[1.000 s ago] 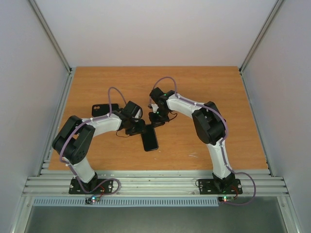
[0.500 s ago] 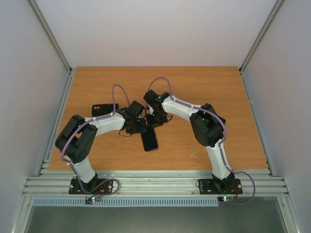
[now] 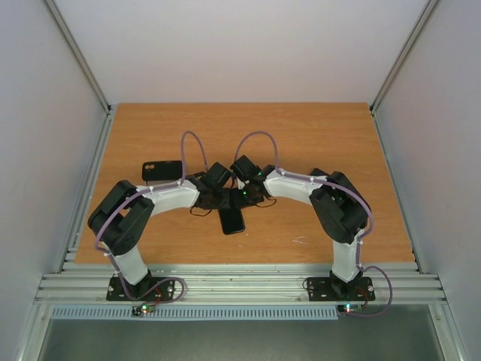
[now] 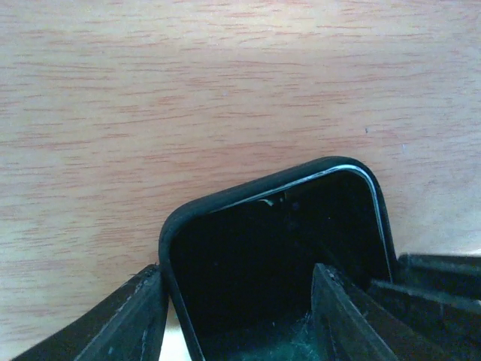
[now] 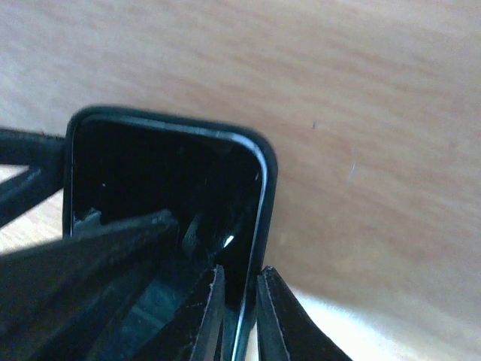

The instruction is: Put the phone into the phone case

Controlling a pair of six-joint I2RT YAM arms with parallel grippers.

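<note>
At the middle of the table [image 3: 338,150] the phone [image 3: 233,222] lies flat in the phone case [image 3: 161,171], with the left gripper [image 4: 237,320] spread over its end and the right gripper [image 5: 237,316] pinching its edge, so the insertion seems well under way.

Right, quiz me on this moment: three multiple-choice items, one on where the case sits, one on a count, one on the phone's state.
1. The phone case lies: A. left of the phone, farther back; B. right of the phone; C. under it.
2. Grippers at the phone: A. none; B. one; C. two.
3. The phone is: A. in the case; B. flat on the table, outside the case; C. upright.
1 C, wrist views show its rim around the phone; 2 C, left gripper and right gripper each see it at their fingers; 3 A, it lies in the case.
</note>
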